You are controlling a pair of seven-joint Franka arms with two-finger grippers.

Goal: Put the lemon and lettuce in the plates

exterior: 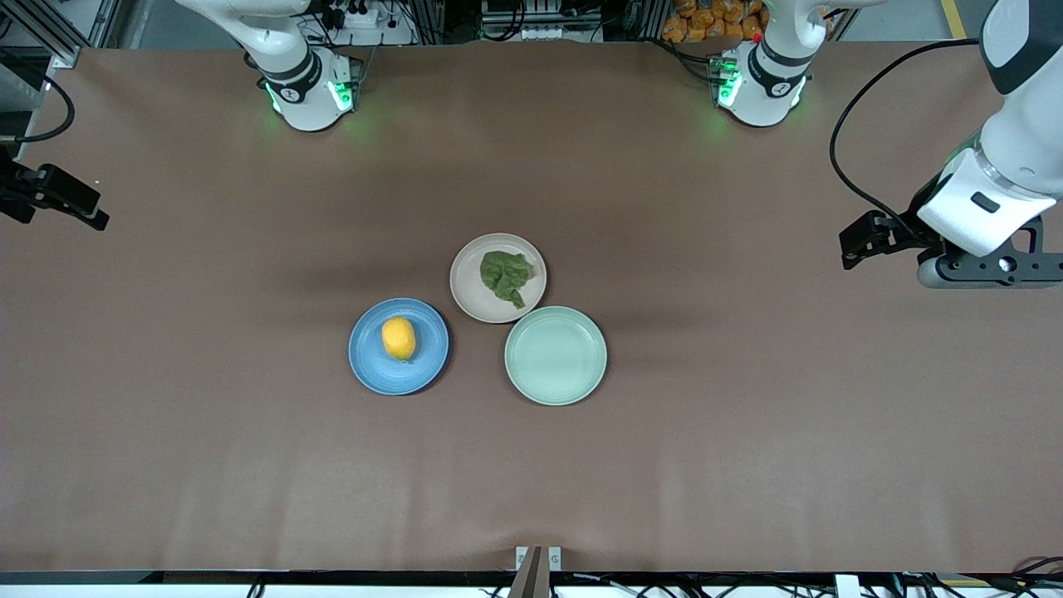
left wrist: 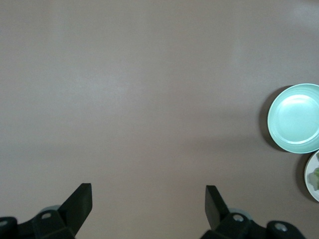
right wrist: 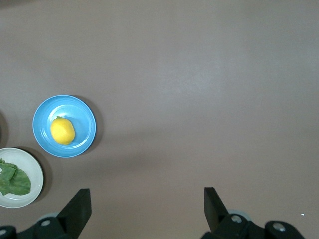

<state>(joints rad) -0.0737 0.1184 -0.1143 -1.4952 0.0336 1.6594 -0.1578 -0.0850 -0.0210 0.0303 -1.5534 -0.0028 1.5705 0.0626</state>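
The yellow lemon point(exterior: 399, 338) lies in the blue plate point(exterior: 363, 365), and the right wrist view shows the same lemon point(right wrist: 63, 131). A wrinkly green lettuce point(exterior: 505, 276) rests in the beige plate point(exterior: 469, 295), which touches the mint-green plate's far edge. My left gripper point(left wrist: 148, 199) hangs open over bare table at the left arm's end, with nothing between its fingers. My right gripper point(right wrist: 147, 201) is open and holds nothing, over bare table at the right arm's end. Both stand well apart from the plates.
A pale mint-green plate point(exterior: 555, 355) with nothing in it sits beside the blue plate and touches the beige one. Brown table surface stretches all around the three plates. A small bracket point(exterior: 538, 558) sits at the table's near edge.
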